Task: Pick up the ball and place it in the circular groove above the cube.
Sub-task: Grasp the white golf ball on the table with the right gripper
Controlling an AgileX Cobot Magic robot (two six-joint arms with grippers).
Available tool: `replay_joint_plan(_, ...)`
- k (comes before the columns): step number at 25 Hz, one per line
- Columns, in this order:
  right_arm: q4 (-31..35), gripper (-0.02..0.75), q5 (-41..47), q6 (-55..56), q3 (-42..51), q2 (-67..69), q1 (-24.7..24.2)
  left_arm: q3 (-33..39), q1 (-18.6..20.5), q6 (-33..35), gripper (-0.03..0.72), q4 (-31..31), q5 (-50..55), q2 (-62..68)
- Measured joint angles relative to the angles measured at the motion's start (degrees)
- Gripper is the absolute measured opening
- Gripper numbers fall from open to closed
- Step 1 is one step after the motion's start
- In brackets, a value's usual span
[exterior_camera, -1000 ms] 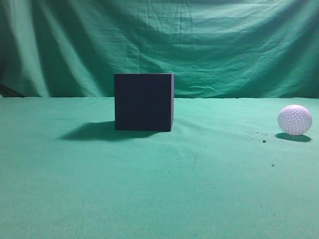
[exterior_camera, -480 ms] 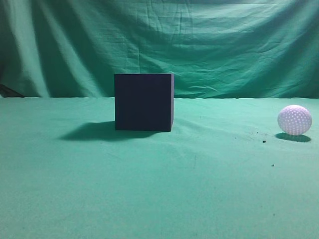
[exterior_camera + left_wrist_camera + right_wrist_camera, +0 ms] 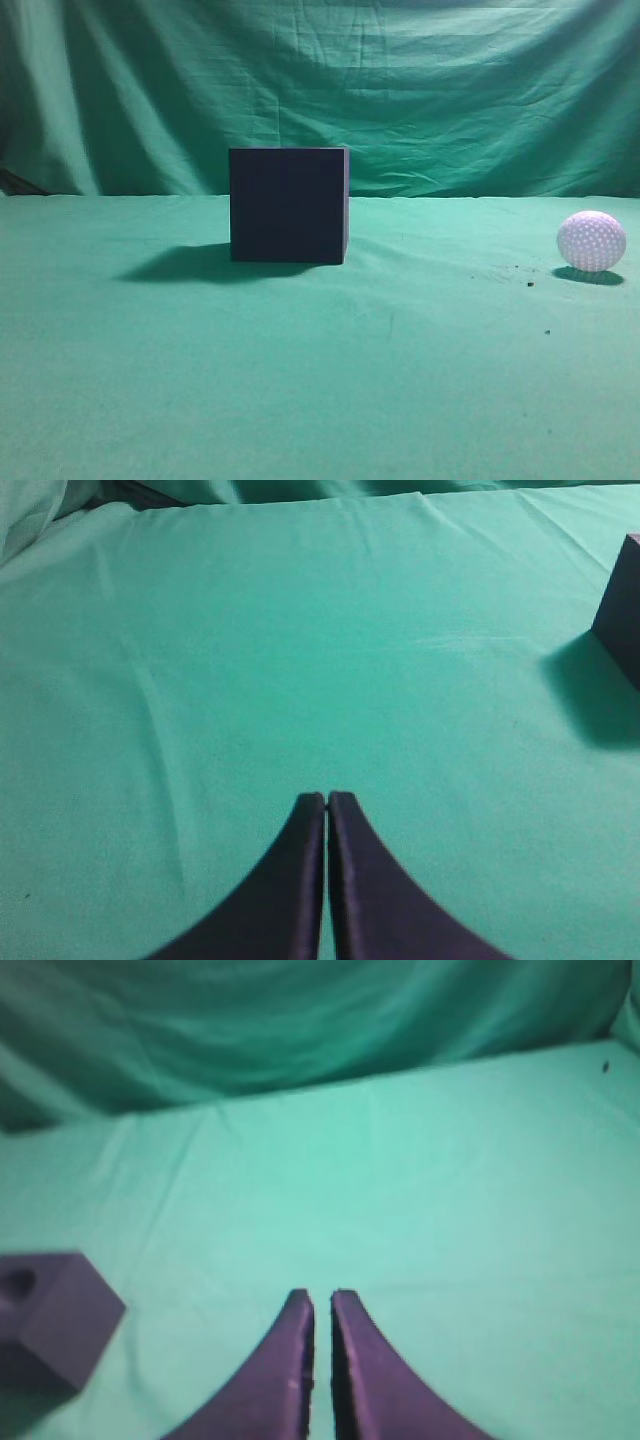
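A: Pincer status?
B: Left pincer [image 3: 327, 798] clenched, tips touching, nothing in it. Right pincer [image 3: 321, 1298] also clenched, nothing held. Both hang over bare green worktop [image 3: 320, 400].
A: Ball?
B: Neither wrist view shows the ball [image 3: 591, 241]. Exterior has it resting on the worktop far right, well apart from the cube [image 3: 289, 205].
A: Cube from the pincers?
B: Ahead-left of the right pincer, round groove [image 3: 18, 1283] visible on top. Ahead-right of the left one.
A: Handling?
B: Likely light, hard, rolls easily; dimples help. Grip across its widest part, centred, or it may squirt out.
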Motion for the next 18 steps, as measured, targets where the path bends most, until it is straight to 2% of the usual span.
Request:
replay_joint_plan(2, 0.0, 0.0, 2.7, -2.5, -0.8, 3.1, 0.0, 0.0, 0.0, 0.0, 0.0, 0.0, 0.0, 0.0)
replay_joint_plan(3, 0.0, 0.046, 5.0, -4.3, -1.8, 4.8, 0.0, 0.0, 0.0, 0.0, 0.0, 0.0, 0.0, 0.0)
replay_joint_plan(5, 0.0, 0.046, 9.7, -7.7, -4.7, 8.5, 0.0, 0.0, 0.0, 0.0, 0.0, 0.0, 0.0, 0.0)
replay_joint_plan(6, 0.0, 0.0, 12.5, -8.6, -6.3, 10.9, 0.0, 0.0, 0.0, 0.0, 0.0, 0.0, 0.0, 0.0)
replay_joint_plan(12, -0.6, 0.0, 27.3, -10.2, -18.7, 25.0, 0.1, 0.0, 0.0, 0.0, 0.0, 0.0, 0.0, 0.0)
replay_joint_plan(15, -2.6, 0.0, 30.9, -10.2, -22.6, 31.4, 3.0, 0.0, 0.0, 0.0, 0.0, 0.0, 0.0, 0.0)
replay_joint_plan(18, -9.3, 0.0, 32.6, -5.6, -25.7, 36.9, 8.7, 0.0, 0.0, 0.0, 0.0, 0.0, 0.0, 0.0)
